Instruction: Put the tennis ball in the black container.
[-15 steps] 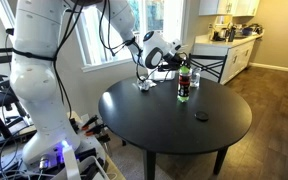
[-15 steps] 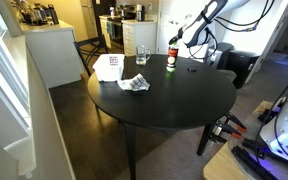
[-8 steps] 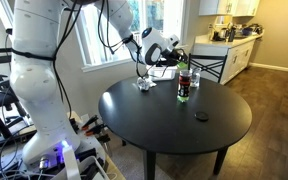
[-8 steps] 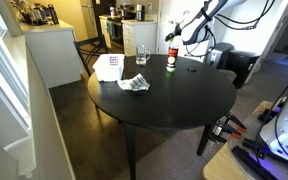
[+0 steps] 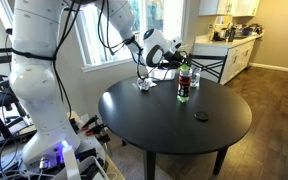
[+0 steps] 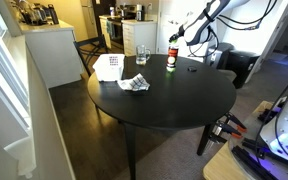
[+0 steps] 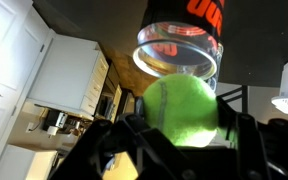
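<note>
In the wrist view the gripper (image 7: 181, 116) is clamping the tennis ball (image 7: 181, 106), its dark fingers (image 7: 134, 128) pressing on either side of the fuzzy yellow-green surface. Just past the ball, the black container (image 7: 184, 32) is showing its open mouth with a clear rim, and red lettering is running along its dark wall. The ball is sitting right in front of that mouth, lined up with it and outside it; whether it is touching the rim cannot be told

In both exterior views the container (image 5: 184, 82) (image 6: 171, 62) is standing upright on the round black table (image 5: 164, 128) (image 6: 179, 105), and the gripper (image 5: 174, 58) (image 6: 179, 36) is hanging directly over its top, at the end of the white arm (image 5: 44, 70). The ball is too small to make out there

On the tabletop a small flat black disc (image 5: 201, 116) (image 6: 193, 69) is lying near the container. A drinking glass (image 5: 144, 83) (image 6: 141, 55) is standing a little way off from the container. In an exterior view, a crumpled cloth (image 6: 134, 84) is lying farther from the container than the glass, and a white box (image 6: 108, 67) is resting farthest from the container, at the table's edge
</note>
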`<state>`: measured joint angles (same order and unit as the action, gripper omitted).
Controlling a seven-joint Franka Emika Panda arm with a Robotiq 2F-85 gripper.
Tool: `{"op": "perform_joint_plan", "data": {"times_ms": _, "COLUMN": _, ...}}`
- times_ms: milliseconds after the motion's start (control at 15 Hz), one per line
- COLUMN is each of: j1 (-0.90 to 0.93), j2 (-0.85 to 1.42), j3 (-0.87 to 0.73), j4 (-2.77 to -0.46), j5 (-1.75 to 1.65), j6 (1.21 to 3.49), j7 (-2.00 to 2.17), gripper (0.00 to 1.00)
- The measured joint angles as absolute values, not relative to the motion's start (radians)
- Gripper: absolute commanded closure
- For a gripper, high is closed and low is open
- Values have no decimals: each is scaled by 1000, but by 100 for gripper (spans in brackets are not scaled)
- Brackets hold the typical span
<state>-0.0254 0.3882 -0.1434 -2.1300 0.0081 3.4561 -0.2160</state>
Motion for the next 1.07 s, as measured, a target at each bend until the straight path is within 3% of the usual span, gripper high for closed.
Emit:
{"op": "perform_joint_plan", "data": {"times_ms": 67, "j1": -25, "j2": 388, "j3": -145, "j4": -2134, "j5": 8, "j6": 3456, "j7": -216, "gripper": 8}}
{"op": "perform_joint_plan", "data": {"times_ms": 333, "j1": -25, "j2": 388, "j3": -146, "j4": -2148, "j5": 9, "j6": 3456, "j7": -216, "gripper": 0}}
{"op": "perform_joint_plan", "data": {"times_ms": 1067, "j1": -23, "j2": 388, "j3": -148, "j4": -2154, "j5": 20, "j6": 3456, "j7": -216, "gripper": 0}}
